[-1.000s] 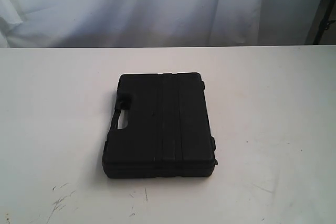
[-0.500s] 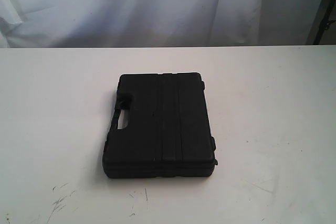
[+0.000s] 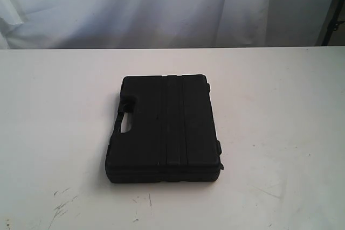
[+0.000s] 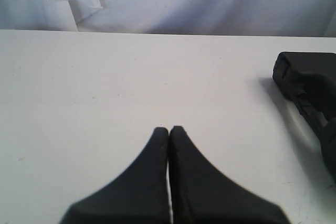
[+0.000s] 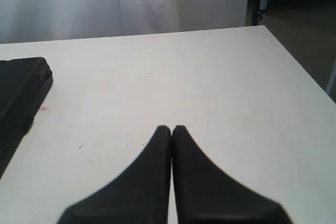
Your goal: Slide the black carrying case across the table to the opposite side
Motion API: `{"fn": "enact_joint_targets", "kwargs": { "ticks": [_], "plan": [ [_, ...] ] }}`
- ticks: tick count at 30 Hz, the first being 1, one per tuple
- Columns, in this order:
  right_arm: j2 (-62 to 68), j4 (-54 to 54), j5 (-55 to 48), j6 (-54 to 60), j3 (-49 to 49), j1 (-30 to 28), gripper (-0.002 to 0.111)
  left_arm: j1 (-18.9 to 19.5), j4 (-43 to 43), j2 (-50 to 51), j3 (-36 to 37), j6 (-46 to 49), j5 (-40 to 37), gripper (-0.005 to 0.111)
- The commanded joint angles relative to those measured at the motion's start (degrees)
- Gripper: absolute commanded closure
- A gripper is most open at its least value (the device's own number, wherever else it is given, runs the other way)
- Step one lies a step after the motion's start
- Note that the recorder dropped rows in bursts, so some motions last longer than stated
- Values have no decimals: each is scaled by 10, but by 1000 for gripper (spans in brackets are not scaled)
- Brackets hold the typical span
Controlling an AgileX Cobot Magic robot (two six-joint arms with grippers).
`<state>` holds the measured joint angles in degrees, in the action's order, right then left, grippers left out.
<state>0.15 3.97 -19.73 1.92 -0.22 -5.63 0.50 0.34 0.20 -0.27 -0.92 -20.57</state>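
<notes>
case (image 3: 164,133): lies flat mid-table, a touch left of centre, handle slot (image 3: 129,125) on its left side, 2 latches (image 3: 219,148) on its right edge.
table (image 3: 280,90): white, bare to the left and right of the case, scuff marks (image 3: 62,206) near-left.
my left gripper (image 4: 168,129): fingers pressed tight together, holding nothing, over bare table, well apart from the case.
my right gripper (image 5: 171,128): same, closed up on nothing, also well apart from the case.
status: no contact; I judge the slide not begun.
risk 1: closed tips give me 1 narrow contact point. If I push off the middle of an edge, the case likely spins instead of running straight.
risk 2: pushing from the left, a tip can drop into the handle slot and jam, or drag the case round.
risk 3: pushing from the right, a tip can catch a latch and maybe pop it.
risk 4: the case is low. If I come in too high, the tips ride up onto the ribbed lid (image 3: 173,114) and skid over it.
risk 5: if I come in too low, I scrape the tabletop.
risk 6: overshoot. The table's right edge shows in my right wrist view, and a long push with no stop could send the case off.
unknown: neither arm shows in the exterior view, so I cannot tell my height above the table.
</notes>
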Motion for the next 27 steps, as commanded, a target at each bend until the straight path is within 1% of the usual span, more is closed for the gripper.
{"fn": "enact_joint_targets", "kwargs": {
  "ticks": [1, 17, 19, 20, 21, 22, 23, 27],
  "plan": [
    [-1, -1, -1, 7, 2, -3, 108, 1, 2, -2, 3, -4, 8, 107],
    [-1, -1, -1, 8, 2, -3, 108, 1, 2, -2, 3, -4, 8, 107],
    [-1, -1, -1, 8, 2, -3, 108, 1, 2, -2, 3, -4, 19, 107],
    [-1, -1, -1, 8, 2, -3, 108, 1, 2, -2, 3, -4, 32, 107],
    [-1, -1, -1, 8, 2, -3, 108, 1, -3, -2, 3, -4, 80, 107],
    [-1, -1, -1, 8, 2, -3, 108, 1, -12, -2, 3, -4, 109, 107],
    [-1, -1, -1, 8, 2, -3, 108, 1, -16, -2, 3, -4, 164, 107],
    [-1, -1, -1, 8, 2, -3, 108, 1, -16, -2, 3, -4, 223, 107]
  ]
}}
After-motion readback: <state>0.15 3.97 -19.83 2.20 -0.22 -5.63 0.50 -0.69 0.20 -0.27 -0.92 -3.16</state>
